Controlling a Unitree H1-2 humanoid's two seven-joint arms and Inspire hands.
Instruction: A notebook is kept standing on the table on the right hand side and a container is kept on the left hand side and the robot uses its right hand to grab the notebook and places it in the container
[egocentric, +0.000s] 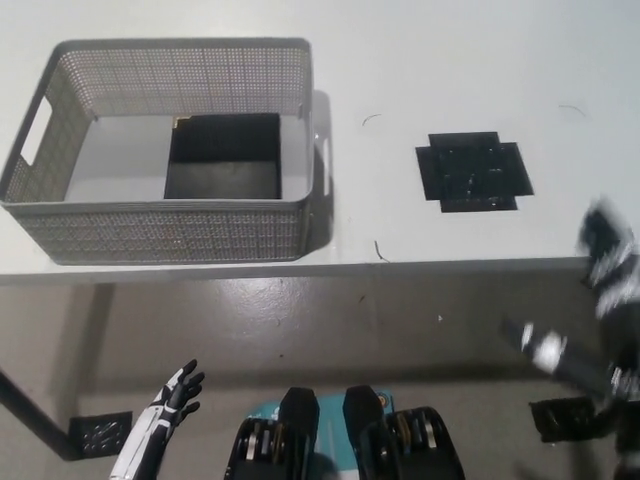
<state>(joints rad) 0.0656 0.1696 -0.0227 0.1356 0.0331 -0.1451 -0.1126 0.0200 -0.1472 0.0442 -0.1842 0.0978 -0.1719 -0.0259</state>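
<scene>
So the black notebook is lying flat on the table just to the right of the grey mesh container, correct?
Not quite. The head view shows the black notebook lying flat inside the grey mesh container, against its right side. The dark thing on the table to the right of it is a black cross-shaped mark.
</scene>
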